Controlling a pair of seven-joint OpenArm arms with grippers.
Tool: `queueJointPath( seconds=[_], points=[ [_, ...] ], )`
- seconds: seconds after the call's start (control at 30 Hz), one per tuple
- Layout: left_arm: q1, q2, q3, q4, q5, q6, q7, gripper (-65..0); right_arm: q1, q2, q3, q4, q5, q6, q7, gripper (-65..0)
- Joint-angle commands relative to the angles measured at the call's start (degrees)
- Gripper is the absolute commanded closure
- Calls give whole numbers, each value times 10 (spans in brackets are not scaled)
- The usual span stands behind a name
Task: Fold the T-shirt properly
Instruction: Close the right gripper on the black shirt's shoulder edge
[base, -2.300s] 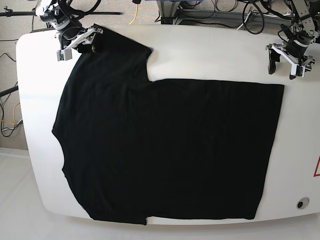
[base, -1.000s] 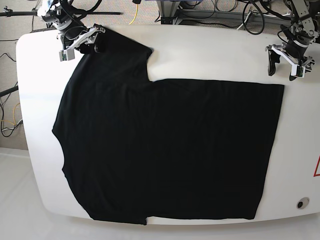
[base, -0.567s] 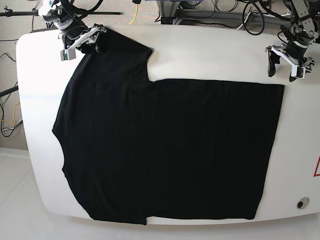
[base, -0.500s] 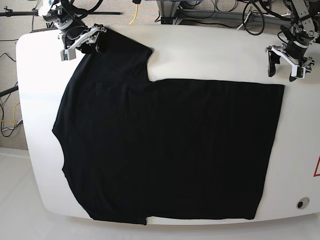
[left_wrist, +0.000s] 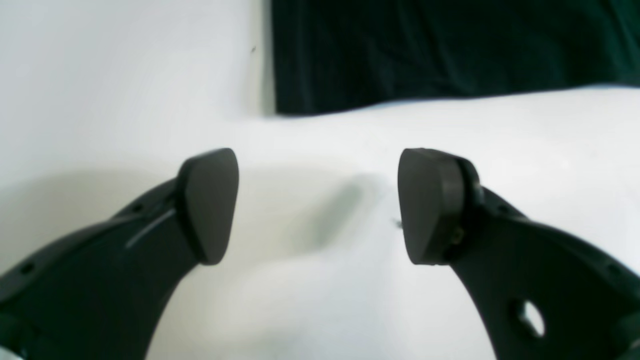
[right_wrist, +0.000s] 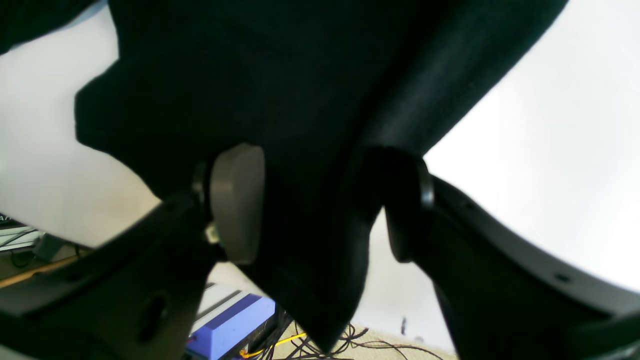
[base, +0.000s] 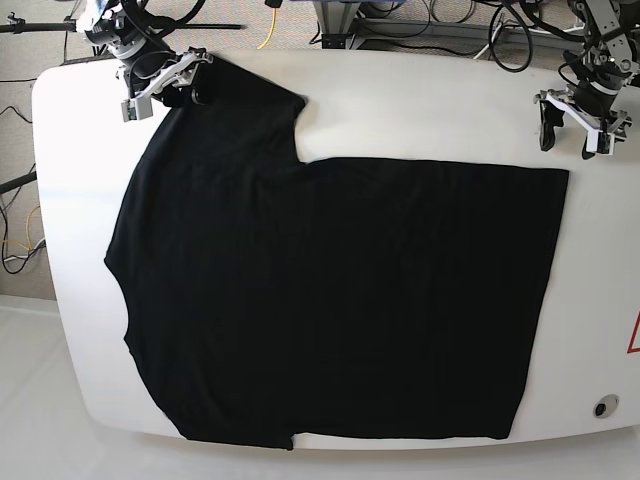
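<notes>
Large plain black short-sleeved T-shirt of soft cloth (base: 330, 290) spread flat over a white rounded table (base: 430, 105), one sleeve corner between the right pincer's pads.

The shirt covers most of the tabletop, smooth and printless, its straight hem edge on the base view's right and one sleeve reaching up to the far left corner. There the right gripper (right_wrist: 320, 200) has cloth bunched between its dark pads, a fold hanging past the table edge in the right wrist view; its jaws stand fairly wide, so whether they actually clamp the fabric cannot be told. The left gripper (left_wrist: 317, 205) hovers over bare table just beyond the shirt's far right corner, jaws apart and holding nothing.
</notes>
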Motion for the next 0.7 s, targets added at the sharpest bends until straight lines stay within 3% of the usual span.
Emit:
queueJointPath(
  seconds=[0.0,0.67],
  points=[
    [0,-8,-5,7,-13,-1,-16,-465,-5,3,2,3,-11,-1,-11,-365],
    [-5,-6,-4,-3,-13,-1,-17,-470,-5,-2,-5,9,-6,-1,-4,-361]
  ],
)
